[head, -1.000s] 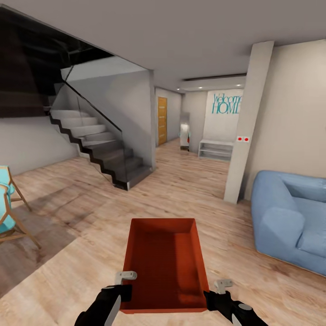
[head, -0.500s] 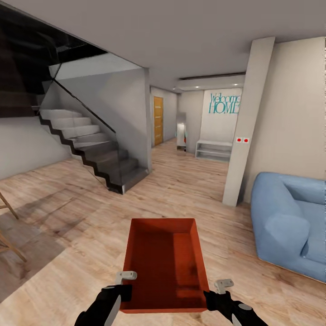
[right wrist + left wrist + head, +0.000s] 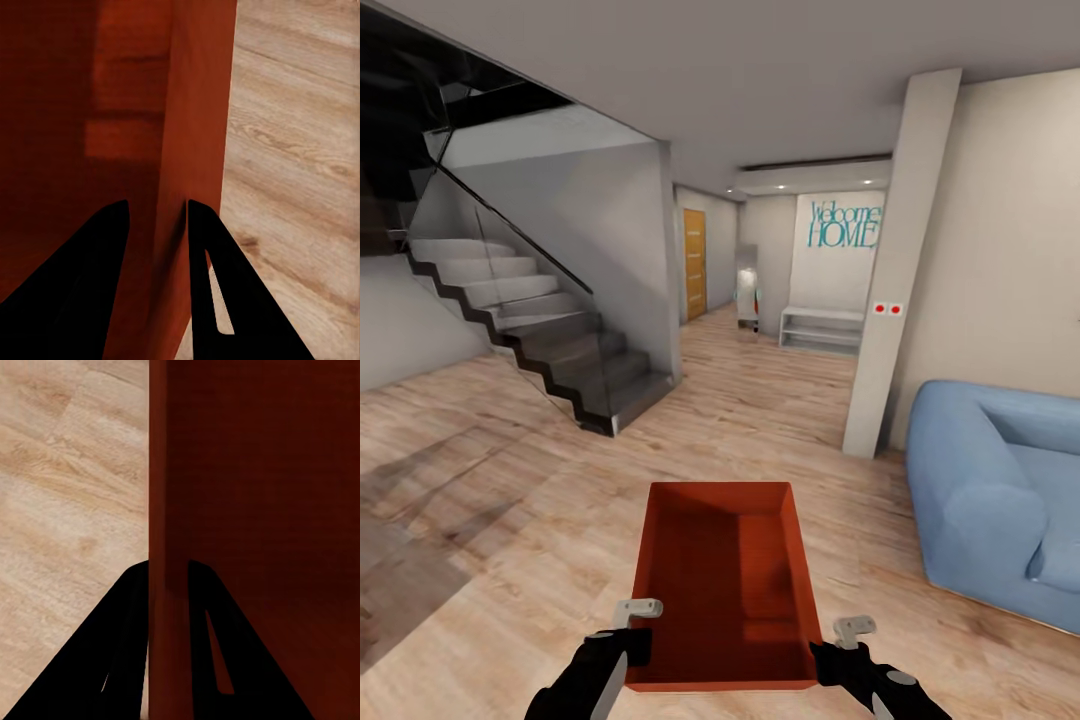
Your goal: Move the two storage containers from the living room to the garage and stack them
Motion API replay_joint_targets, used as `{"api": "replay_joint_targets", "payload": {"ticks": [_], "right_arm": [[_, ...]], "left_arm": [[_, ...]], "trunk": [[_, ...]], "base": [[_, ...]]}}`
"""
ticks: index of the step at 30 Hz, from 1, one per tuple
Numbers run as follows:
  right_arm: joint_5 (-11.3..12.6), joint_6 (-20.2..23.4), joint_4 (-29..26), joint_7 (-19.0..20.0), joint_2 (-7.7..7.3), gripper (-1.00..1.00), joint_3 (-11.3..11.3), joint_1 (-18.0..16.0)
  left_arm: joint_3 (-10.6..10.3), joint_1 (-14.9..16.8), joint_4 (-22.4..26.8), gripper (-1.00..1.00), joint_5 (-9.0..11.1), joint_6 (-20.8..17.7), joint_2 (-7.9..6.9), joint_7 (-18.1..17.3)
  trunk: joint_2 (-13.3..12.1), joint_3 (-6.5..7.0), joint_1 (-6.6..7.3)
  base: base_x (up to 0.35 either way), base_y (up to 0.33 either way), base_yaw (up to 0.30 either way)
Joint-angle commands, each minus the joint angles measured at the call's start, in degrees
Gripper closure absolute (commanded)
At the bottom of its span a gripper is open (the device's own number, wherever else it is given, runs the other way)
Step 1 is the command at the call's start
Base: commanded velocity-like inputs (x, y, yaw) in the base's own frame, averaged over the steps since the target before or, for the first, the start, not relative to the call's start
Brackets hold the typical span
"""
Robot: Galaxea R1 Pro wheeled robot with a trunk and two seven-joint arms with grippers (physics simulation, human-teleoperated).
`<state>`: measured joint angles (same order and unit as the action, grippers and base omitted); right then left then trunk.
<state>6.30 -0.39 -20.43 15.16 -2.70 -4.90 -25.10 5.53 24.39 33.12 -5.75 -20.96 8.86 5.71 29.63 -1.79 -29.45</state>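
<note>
One orange-red storage container (image 3: 725, 580) hangs in front of me above the light wood plank floor of the living room, open top up and nothing inside. My left gripper (image 3: 630, 640) is shut on its left wall near the close corner; in the left wrist view the two black fingers (image 3: 124, 645) straddle that thin wall (image 3: 161, 510). On the opposite side my right gripper (image 3: 828, 655) is shut on the right wall, whose edge (image 3: 191, 150) runs between its black fingers (image 3: 217, 277).
A blue sofa (image 3: 1000, 500) stands close at the right. A pale pillar (image 3: 890, 270) with two red switches rises ahead on the right. Dark stairs (image 3: 530, 340) with a glass rail climb at the left. A hallway with an orange door (image 3: 693, 263) and a white bench (image 3: 820, 330) lies ahead.
The whole view has advanced and turned: stairs and hallway slid left, the sofa came nearer, and the wooden chair left the picture. The container and both grippers keep their places.
</note>
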Motion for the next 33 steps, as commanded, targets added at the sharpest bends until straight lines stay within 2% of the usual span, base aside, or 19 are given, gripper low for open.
{"api": "replay_joint_targets", "payload": {"ticks": [1,27,33], "right_arm": [[0.6,0.0,0.0,0.1,-0.11,1.0,-0.2,0.0],[0.6,-0.1,0.0,0.1,-0.11,1.0,-0.2,0.0],[0.6,0.0,0.0,0.1,-0.11,1.0,-0.2,0.0]], "left_arm": [[3.6,0.1,0.3,1.0,-1.9,-0.4,0.01,0.2],[3.7,0.1,0.4,1.0,-2.0,-0.5,-0.07,0.3],[3.7,0.1,0.4,1.0,-2.0,-0.5,-0.04,0.3]], "trunk": [[0.1,-0.11,-0.06],[0.1,-0.41,-0.06],[0.1,-0.09,-0.06]], "base": [[0.328,0.0,0.0],[0.328,0.0,0.0],[0.327,0.0,-0.018]]}}
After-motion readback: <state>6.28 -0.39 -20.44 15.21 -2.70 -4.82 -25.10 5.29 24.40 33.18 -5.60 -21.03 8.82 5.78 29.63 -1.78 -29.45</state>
